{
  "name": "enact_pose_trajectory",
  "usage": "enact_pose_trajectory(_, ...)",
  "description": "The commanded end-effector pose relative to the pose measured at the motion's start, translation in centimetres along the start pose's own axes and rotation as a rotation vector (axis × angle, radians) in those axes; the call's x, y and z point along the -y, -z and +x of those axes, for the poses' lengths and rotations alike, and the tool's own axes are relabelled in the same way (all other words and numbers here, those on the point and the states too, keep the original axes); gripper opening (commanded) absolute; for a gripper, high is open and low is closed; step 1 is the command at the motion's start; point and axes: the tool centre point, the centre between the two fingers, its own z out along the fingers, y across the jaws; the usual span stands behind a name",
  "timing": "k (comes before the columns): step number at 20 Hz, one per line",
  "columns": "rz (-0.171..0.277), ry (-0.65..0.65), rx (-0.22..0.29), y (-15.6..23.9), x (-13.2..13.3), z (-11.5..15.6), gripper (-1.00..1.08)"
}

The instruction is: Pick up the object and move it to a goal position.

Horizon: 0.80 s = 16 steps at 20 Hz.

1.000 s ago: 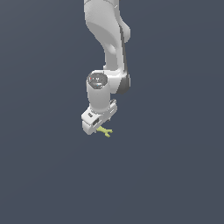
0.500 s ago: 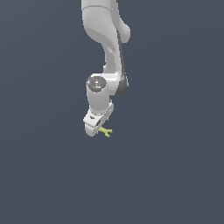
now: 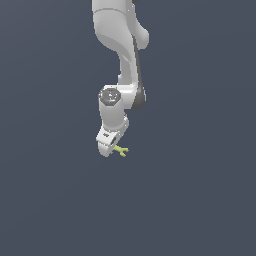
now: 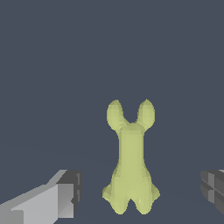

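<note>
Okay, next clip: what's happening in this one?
A simulated Panda arm is going after a small yellow-green pronged object lying on a plain dark surface. In the exterior view the gripper is down low right beside the object. The wrist view shows the object sitting between the two fingers, with clear gaps on both sides, so the gripper is open and nothing is grasped yet. No goal marker is visible.

My ext cam sits far back, high, facing the arm [image 3: 120, 60] and grey surface [image 3: 200, 200]. My wrist cam looks down close past the fingers [image 4: 61, 197]. Both share the object [image 3: 120, 150] [image 4: 130, 162].
</note>
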Motion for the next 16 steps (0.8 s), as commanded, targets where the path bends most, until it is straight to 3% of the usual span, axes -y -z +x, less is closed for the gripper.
enact_pose_trajectory(1, 0.000, 0.000, 0.000, -0.1, 0.0, 0.0, 1.00)
enact_pose_trajectory(16, 0.000, 0.005, 0.000, -5.0, 0.0, 0.0, 1.00)
